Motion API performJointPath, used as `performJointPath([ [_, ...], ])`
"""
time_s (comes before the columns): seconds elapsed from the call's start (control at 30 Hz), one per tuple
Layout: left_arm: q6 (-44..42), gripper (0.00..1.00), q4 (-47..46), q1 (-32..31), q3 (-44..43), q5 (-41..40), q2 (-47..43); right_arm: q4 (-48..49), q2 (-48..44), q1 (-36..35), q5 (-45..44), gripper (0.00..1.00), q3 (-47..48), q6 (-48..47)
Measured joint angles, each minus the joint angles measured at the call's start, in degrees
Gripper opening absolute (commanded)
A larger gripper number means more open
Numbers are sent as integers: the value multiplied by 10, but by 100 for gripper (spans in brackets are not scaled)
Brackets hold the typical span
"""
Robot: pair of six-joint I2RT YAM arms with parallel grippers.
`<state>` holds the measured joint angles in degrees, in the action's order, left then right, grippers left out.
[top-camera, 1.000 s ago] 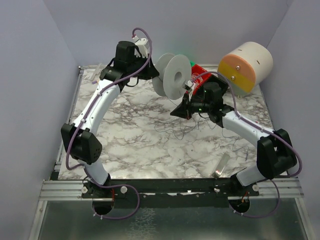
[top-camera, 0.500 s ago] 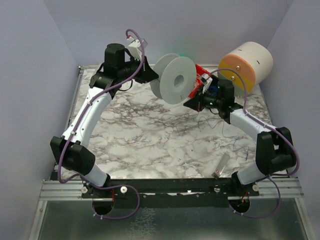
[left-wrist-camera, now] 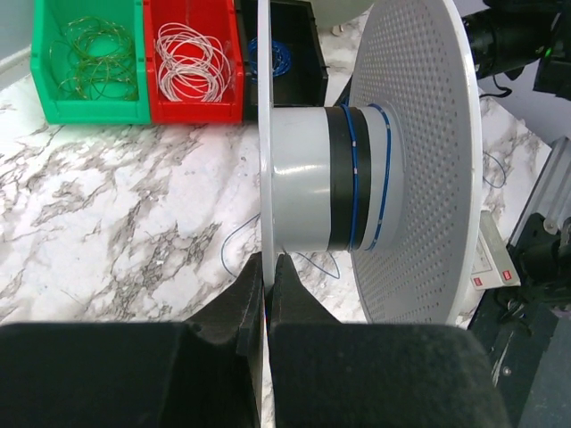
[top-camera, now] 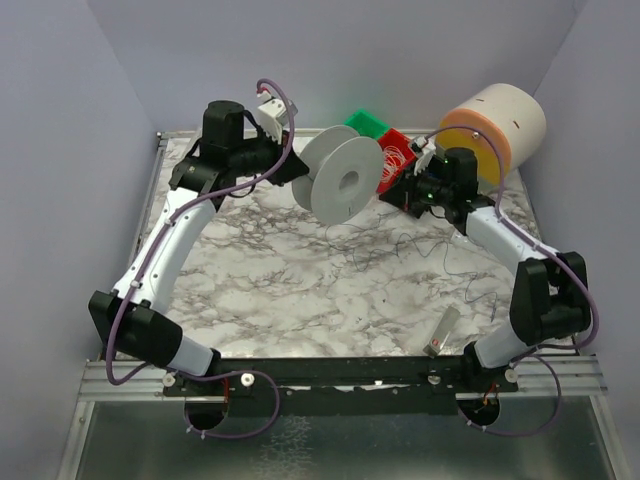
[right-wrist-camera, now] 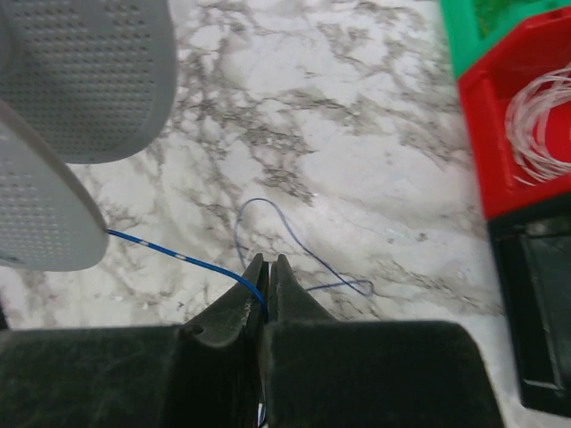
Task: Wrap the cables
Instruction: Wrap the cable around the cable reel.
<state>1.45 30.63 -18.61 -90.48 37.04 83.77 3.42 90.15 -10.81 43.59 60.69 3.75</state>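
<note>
The right arm has swung back, carrying the cable toward the bins. The left gripper (left-wrist-camera: 268, 267) clamps the spool's flange; the right gripper (right-wrist-camera: 266, 267) pinches the cable (right-wrist-camera: 178, 254) beside the spool, slack trailing in front. Too much tension might snap it or pull it free. Behind the spool, the green bin (left-wrist-camera: 89, 111) holds greenish coils (left-wrist-camera: 89, 53), the red bin (left-wrist-camera: 192, 111) white rings (left-wrist-camera: 192, 49), the black bin (left-wrist-camera: 308, 71) a blue coil (left-wrist-camera: 272, 58).

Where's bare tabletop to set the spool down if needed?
Bare tabletop lies near-centre, between the left arm and the loose cables. Crowded: far edge, with spool, bins and drum; cables trail across the right half.
</note>
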Motion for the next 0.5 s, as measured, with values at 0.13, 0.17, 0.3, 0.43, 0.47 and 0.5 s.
performJointPath([
  [0.13, -19, 0, 2, -3, 8, -1, -3, 2, -33, 0, -97, 1, -11, -7],
  [0.17, -23, 0, 4, -7, 11, -3, -3, 5, -40, 0, -118, 1, -11, -9],
  [0.3, -49, 0, 19, -34, 16, -29, -3, -11, -52, 0, -145, 1, 14, -26],
  [0.43, -90, 0, 28, -76, 16, -78, -3, -99, -41, 1, -129, 0, 99, -54],
  [0.47, -95, 0, 29, -85, 16, -86, -3, -128, -33, 1, -120, 1, 128, -64],
  [0.5, -106, 0, 31, -99, 16, -106, -3, -158, -25, 1, -110, 1, 158, -74],
])
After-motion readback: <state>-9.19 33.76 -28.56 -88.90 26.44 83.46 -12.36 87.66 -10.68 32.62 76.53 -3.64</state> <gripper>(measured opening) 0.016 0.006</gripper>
